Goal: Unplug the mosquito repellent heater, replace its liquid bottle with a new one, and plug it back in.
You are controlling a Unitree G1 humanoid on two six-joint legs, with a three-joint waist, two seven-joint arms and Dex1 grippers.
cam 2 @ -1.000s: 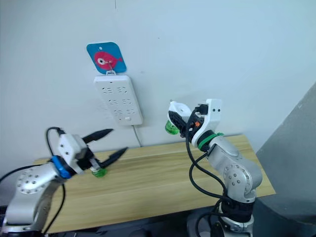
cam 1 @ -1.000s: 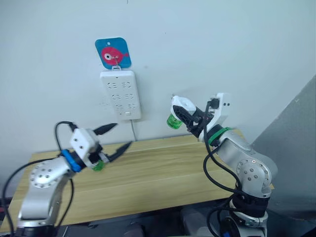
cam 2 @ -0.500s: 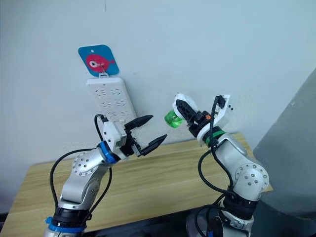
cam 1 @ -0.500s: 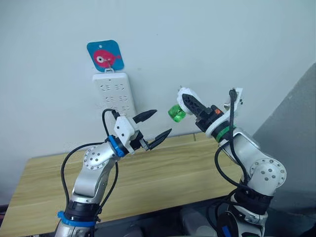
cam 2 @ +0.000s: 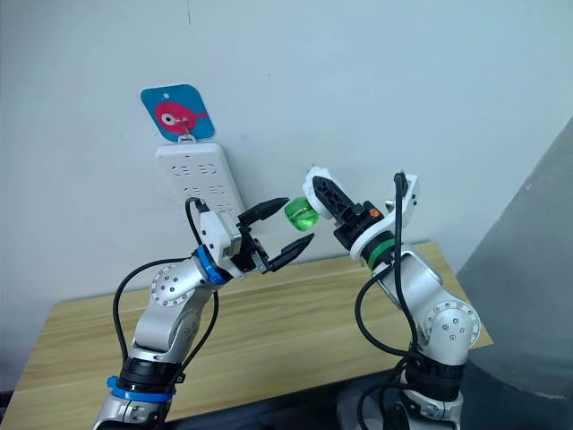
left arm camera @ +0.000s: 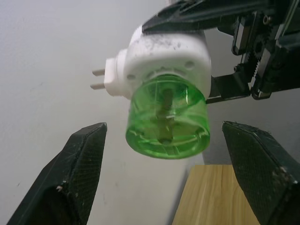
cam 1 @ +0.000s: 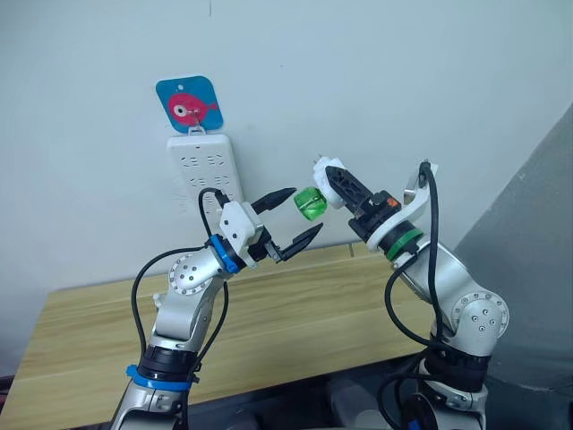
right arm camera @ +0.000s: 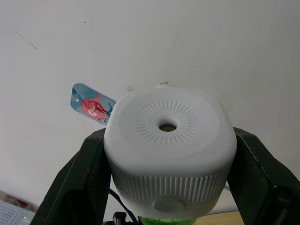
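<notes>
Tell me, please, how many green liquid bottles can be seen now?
1. The green bottle sits in the mosquito repellent heater, held in the air by the right hand; the open left hand flanks it. Another could be hidden behind the arms.

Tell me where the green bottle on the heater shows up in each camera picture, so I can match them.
Left eye view: green bottle in mid-air, between the left tool and the right tool.
Right eye view: same spot.
Left wrist view: centre, round base facing the camera.
Right wrist view: a green sliver under the white heater.
Shared landmark: the heater holding it.
</notes>
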